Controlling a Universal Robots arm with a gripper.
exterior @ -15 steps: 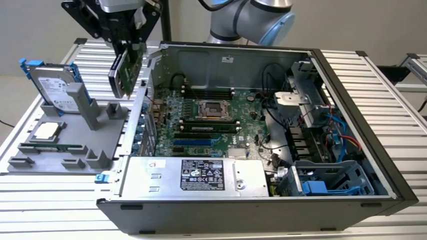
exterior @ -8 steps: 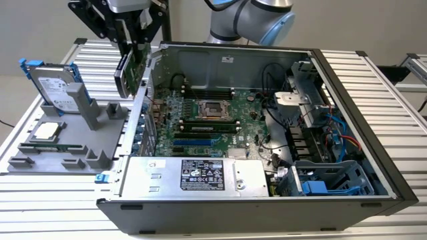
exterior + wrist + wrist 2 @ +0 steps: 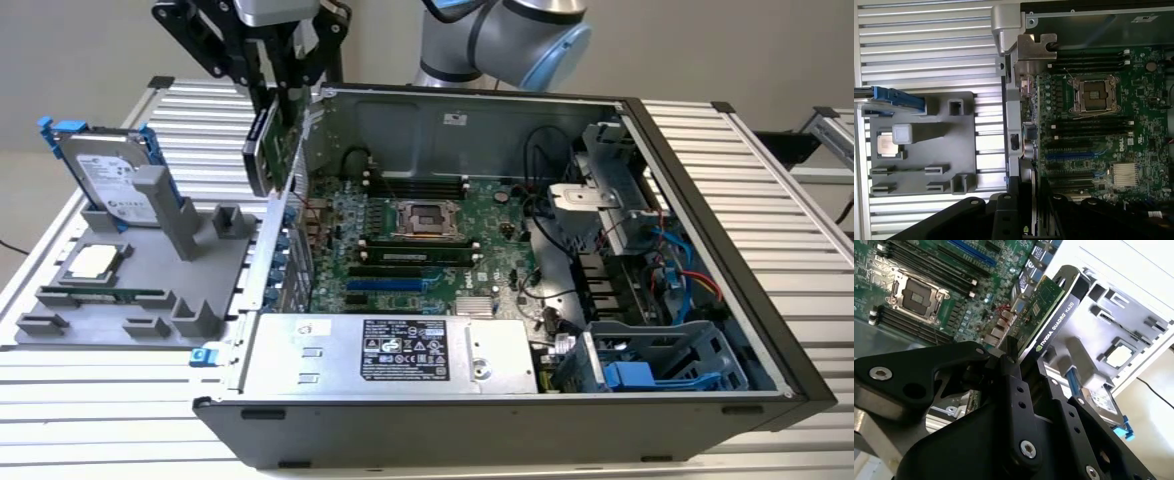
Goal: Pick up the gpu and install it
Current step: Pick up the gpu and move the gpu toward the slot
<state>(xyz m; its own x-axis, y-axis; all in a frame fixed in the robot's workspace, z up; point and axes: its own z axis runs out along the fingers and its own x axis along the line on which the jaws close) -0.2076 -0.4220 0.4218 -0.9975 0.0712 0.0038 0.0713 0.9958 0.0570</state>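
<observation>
- Your gripper [image 3: 276,100] is hanging over the far end of the computer case's [image 3: 467,425] wall on the exterior view's left, with its fingers [image 3: 1010,371] clamping shut on the gpu [image 3: 271,145].
- The gpu is hanging upright in the air, gripped at its upper part, with its lower end close to that wall's rim. You cannot tell whether the two are touching.
- The card is not yet sitting in the motherboard [image 3: 414,235], which is lying flat inside the open case.
- In the second wrist view, the card's green board and black cooler are sticking out past the fingers.
- A grey holder tray [image 3: 100,318] is resting on the ribbed desk [image 3: 774,170], beside the case on the exterior view's left.
- The tray is carrying a hard drive [image 3: 114,175] with blue rails standing upright, a processor chip [image 3: 94,262] and a memory stick [image 3: 104,297].
</observation>
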